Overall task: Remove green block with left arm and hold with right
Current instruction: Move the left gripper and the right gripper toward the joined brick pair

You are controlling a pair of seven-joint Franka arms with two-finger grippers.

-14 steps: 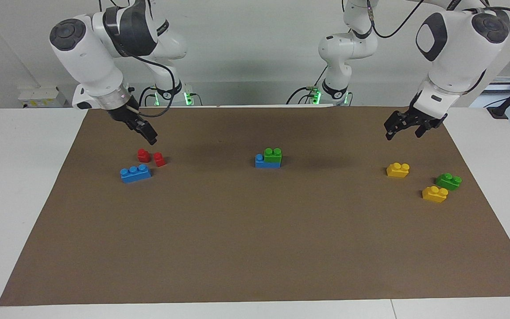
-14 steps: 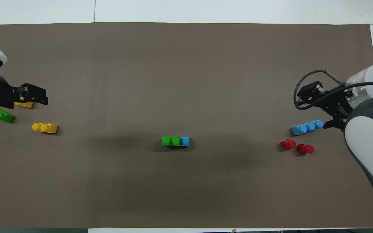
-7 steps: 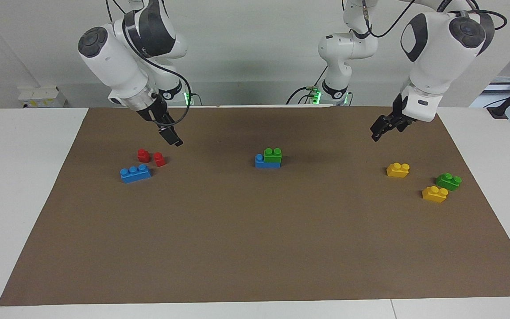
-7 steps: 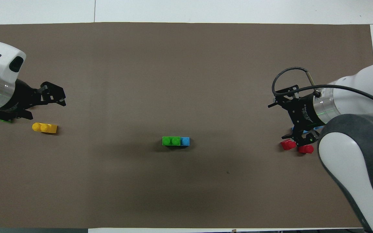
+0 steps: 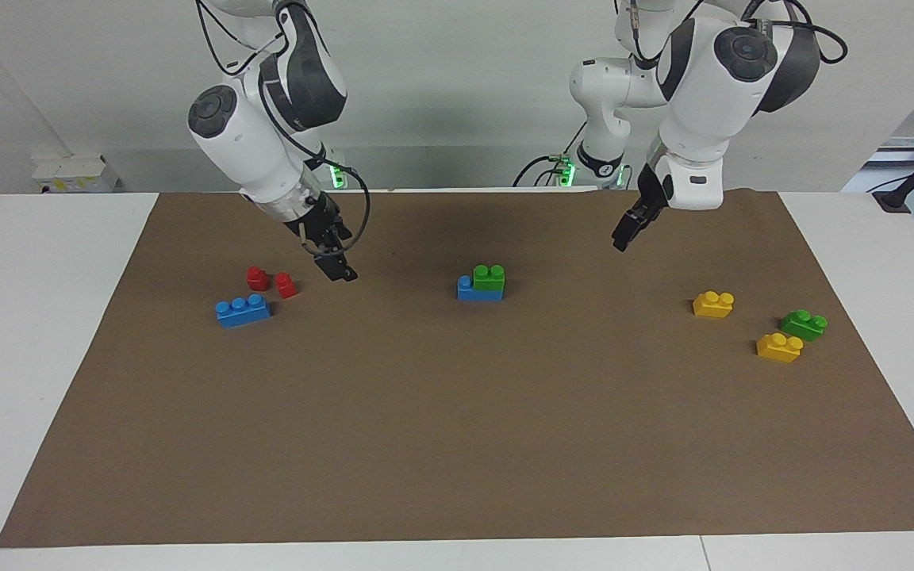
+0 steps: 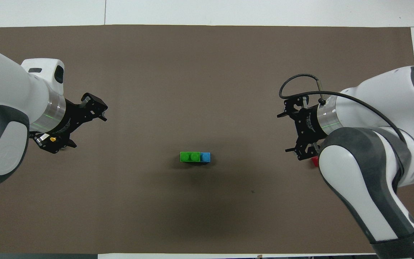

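Observation:
The green block (image 5: 489, 277) sits on a blue brick (image 5: 473, 291) in the middle of the brown mat; one blue stud shows beside it. From above, the green block (image 6: 189, 157) covers most of the blue brick (image 6: 205, 157). My left gripper (image 5: 622, 238) hangs over the mat between this stack and the yellow bricks, holding nothing. My right gripper (image 5: 339, 270) hangs over the mat between the red blocks and the stack, holding nothing. Neither touches the stack.
A second green brick (image 5: 804, 324) and two yellow bricks (image 5: 713, 304) (image 5: 779, 347) lie toward the left arm's end. Two red blocks (image 5: 257, 277) (image 5: 286, 285) and a blue three-stud brick (image 5: 243, 310) lie toward the right arm's end. In the overhead view the arms hide most of these.
Both arms have swung in from the table's ends toward the middle stack. The right gripper has left the red blocks; the left gripper has left the yellow bricks. No brick has moved.

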